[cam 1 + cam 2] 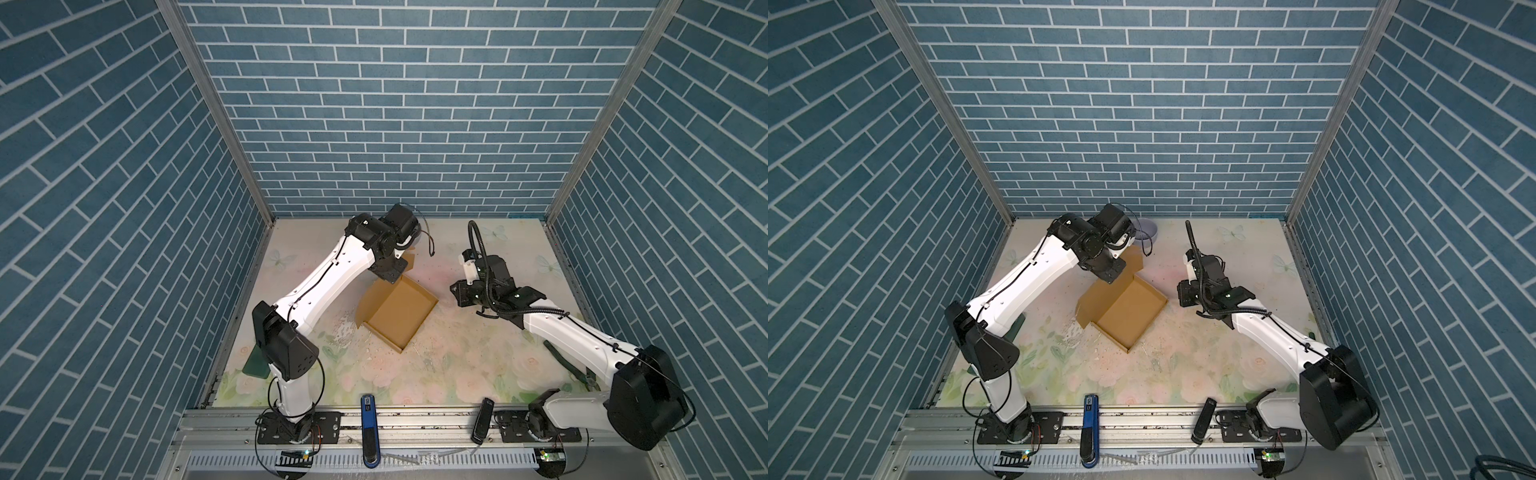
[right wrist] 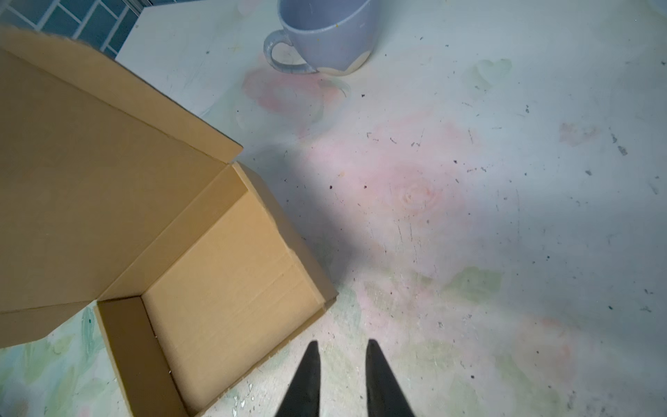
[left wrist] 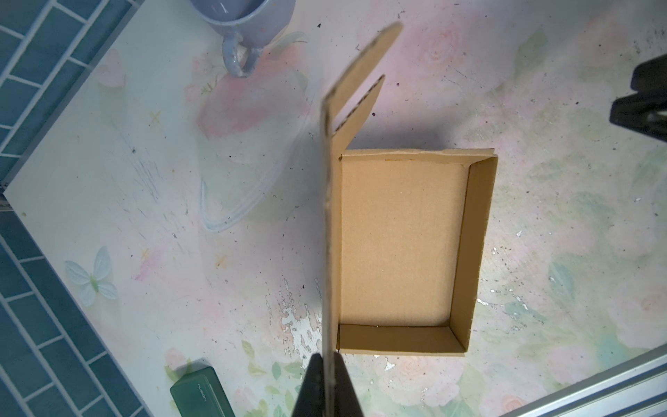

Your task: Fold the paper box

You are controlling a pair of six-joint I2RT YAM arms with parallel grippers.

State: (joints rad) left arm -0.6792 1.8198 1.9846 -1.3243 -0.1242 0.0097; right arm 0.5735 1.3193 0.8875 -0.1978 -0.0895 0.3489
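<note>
Paper box [image 1: 399, 318]: brown open tray sat mid-counter [image 1: 457, 365] between both arms, its long axis slanting from back to front.
Lid [image 3: 327, 216]: stood nearly upright along the tray's long side, on the left arm's side.
Left claw [image 3: 327, 357]: clamped on the lid's free edge; the tray lay beyond it, toward the right arm.
Right claw [image 2: 343, 346]: slightly parted and empty, near the tray's opposite wall without touching it.
Room: the lid's swing over the tray looked unobstructed; a mug [image 2: 325, 36] stood well apart at the back.
</note>
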